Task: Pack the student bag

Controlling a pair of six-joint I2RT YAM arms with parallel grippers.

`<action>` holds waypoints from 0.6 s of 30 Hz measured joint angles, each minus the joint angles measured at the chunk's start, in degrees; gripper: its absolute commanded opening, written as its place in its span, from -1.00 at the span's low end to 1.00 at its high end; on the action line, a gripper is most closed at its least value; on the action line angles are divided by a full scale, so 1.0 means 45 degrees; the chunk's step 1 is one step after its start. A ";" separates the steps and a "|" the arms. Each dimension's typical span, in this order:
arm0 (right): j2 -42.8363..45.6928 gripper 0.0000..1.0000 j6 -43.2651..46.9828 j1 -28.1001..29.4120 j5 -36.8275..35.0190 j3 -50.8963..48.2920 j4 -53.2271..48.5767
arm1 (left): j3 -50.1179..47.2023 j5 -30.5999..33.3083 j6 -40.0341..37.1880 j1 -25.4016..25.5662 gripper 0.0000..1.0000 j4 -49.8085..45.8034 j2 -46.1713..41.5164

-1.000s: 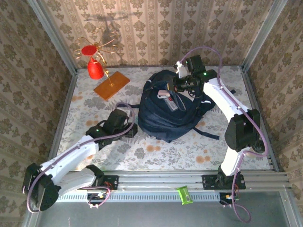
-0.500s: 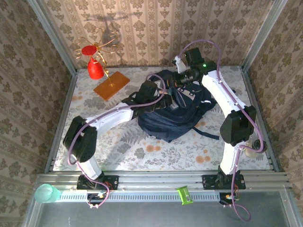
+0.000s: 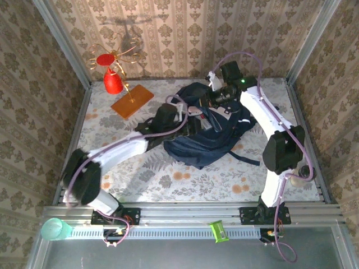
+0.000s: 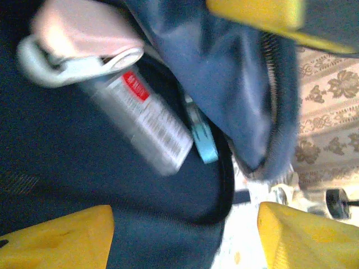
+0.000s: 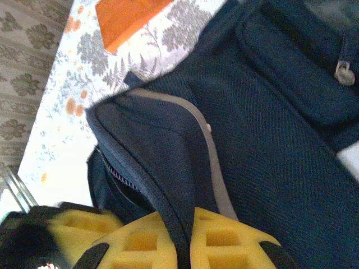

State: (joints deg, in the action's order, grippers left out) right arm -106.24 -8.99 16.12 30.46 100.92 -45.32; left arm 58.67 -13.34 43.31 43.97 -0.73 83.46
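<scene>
**Left gripper wide at bag mouth; right gripper clamped on bag edge.**
The left gripper (image 3: pixel 180 114) holds its jaws spread wide over the opening of the student bag (image 3: pixel 216 143), which lies centre-right on the table (image 3: pixel 162 180). A blurred grey box lies inside. The right gripper (image 5: pixel 182 246) pinches the bag's opening edge.

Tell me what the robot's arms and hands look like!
The left arm and right arm are white tubes with chunky black joints. A thin purple cable loops along each, and a tiny green light glows on the right arm. The left hand and right hand have blocky yellow fingers.
</scene>
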 measured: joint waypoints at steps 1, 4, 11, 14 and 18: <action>0.0447 -0.87 -0.0039 0.0044 0.0005 -0.0831 0.0369 | -0.0549 0.0189 -0.0068 -0.0170 0.40 -0.0214 -0.0874; 0.1851 -0.63 -0.0291 0.0355 0.0214 -0.3395 0.1797 | -0.1695 0.0913 -0.0306 -0.1219 0.43 -0.0894 -0.2856; 0.4673 0.23 -0.0952 0.0923 0.0797 -0.7883 0.2705 | -0.0763 0.1248 -0.1511 -0.2958 0.50 -0.2200 -0.1773; 0.6154 0.23 -0.1501 -0.0019 0.0602 -0.9360 0.3220 | 0.1632 0.0957 -0.2414 -0.2958 0.50 -0.2817 0.0291; 0.7757 0.24 -0.2841 -0.1112 -0.0656 -1.1098 0.4430 | 0.5697 0.0695 -0.3667 -0.2958 0.39 -0.3687 0.3492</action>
State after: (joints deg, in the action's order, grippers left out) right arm -71.33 -21.78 11.11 27.51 50.98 -25.39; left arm 84.31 -10.22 26.81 30.65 -17.32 99.18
